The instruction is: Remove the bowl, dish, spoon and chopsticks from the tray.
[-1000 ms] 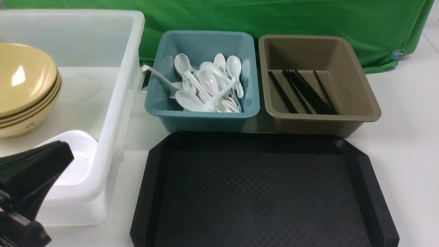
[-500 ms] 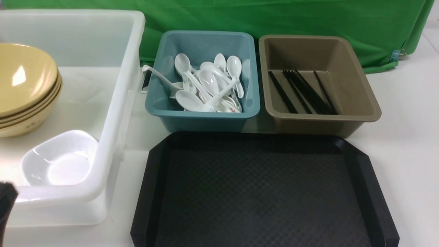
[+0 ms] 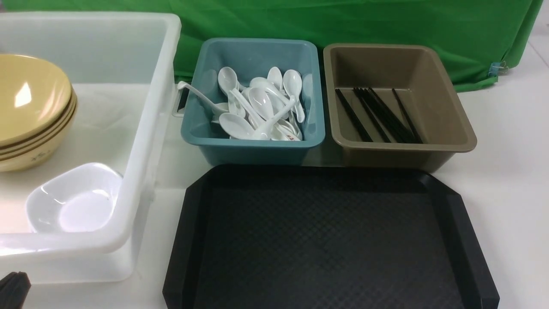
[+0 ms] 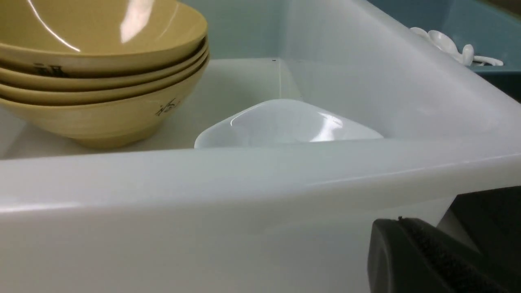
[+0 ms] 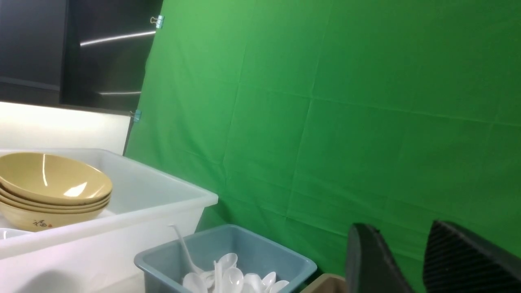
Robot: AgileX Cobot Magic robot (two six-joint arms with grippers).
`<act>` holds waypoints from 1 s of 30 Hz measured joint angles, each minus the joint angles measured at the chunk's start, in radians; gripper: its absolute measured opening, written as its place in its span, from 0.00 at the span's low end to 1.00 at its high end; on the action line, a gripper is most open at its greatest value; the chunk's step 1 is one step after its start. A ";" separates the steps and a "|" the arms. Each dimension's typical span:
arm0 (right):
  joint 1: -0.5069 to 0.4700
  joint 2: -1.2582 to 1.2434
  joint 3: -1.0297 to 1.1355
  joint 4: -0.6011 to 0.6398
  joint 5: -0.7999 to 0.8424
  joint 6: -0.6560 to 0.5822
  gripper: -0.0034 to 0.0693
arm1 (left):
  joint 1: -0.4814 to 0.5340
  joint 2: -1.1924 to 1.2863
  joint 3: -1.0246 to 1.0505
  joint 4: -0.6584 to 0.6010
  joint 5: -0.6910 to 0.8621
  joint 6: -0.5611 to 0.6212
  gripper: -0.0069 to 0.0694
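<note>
The black tray (image 3: 330, 240) lies in front of me with nothing on its patterned floor. A mustard-yellow bowl (image 3: 30, 98) tops a stack of like bowls in the white tub (image 3: 141, 141), also seen as the bowl (image 4: 101, 36) and the bowl (image 5: 49, 179). A small white dish (image 3: 73, 199) sits in that tub's near corner, and the dish (image 4: 285, 122) shows over the tub wall. White spoons (image 3: 261, 107) fill the blue tub. Black chopsticks (image 3: 377, 116) lie in the brown tub. My left gripper (image 3: 13, 289), shut and empty, is outside the white tub's near wall. My right gripper (image 5: 398, 224) is open, holding nothing.
The blue tub (image 3: 253, 146) and the brown tub (image 3: 403, 150) stand side by side just behind the tray. The white tub sits to the tray's left. A green cloth (image 3: 343, 21) hangs behind everything, on a white table (image 3: 510, 180).
My left gripper has drawn back from over the white dish, out of the tub and down to the picture's bottom left corner. The dish now shows whole.
</note>
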 joint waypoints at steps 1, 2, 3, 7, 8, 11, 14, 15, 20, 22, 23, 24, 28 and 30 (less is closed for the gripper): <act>0.000 0.000 0.000 0.000 0.000 0.000 0.34 | 0.000 0.000 0.000 0.000 0.000 0.001 0.09; 0.000 0.000 0.000 0.000 0.000 0.000 0.34 | 0.000 0.000 0.000 0.000 0.000 0.001 0.09; 0.000 0.000 0.000 0.001 0.000 0.000 0.35 | 0.000 0.000 0.000 0.000 0.000 0.001 0.09; 0.000 0.000 0.000 0.001 0.000 0.000 0.36 | 0.000 0.000 0.000 0.003 0.000 0.002 0.09; 0.000 0.000 0.000 0.001 0.000 0.000 0.36 | 0.000 0.000 0.000 0.003 0.000 0.002 0.09; 0.000 0.000 0.000 0.001 0.000 0.000 0.37 | 0.000 0.000 0.000 0.004 0.000 0.005 0.09; 0.000 0.000 0.000 0.001 0.000 0.000 0.37 | 0.000 0.000 0.000 0.008 0.000 0.005 0.09; 0.000 0.000 0.000 0.001 0.000 0.000 0.37 | 0.000 0.000 0.000 0.010 0.000 0.005 0.09; 0.000 0.000 0.000 0.001 0.000 0.000 0.37 | 0.000 0.000 0.000 0.015 0.000 0.005 0.09; 0.000 0.000 0.000 0.001 0.000 0.000 0.37 | 0.000 0.000 0.000 0.015 0.000 0.005 0.09; 0.000 0.000 0.000 0.001 0.000 0.003 0.38 | 0.000 0.000 0.000 0.015 0.000 0.005 0.09; 0.000 0.000 0.000 0.003 -0.001 0.010 0.38 | 0.000 0.000 0.000 0.015 0.000 0.005 0.09; 0.000 0.000 0.000 0.168 -0.023 -0.083 0.38 | 0.000 0.000 0.000 0.015 0.000 0.005 0.09; 0.000 0.000 0.000 0.296 -0.035 -0.172 0.38 | 0.000 0.000 0.000 0.015 0.000 0.005 0.09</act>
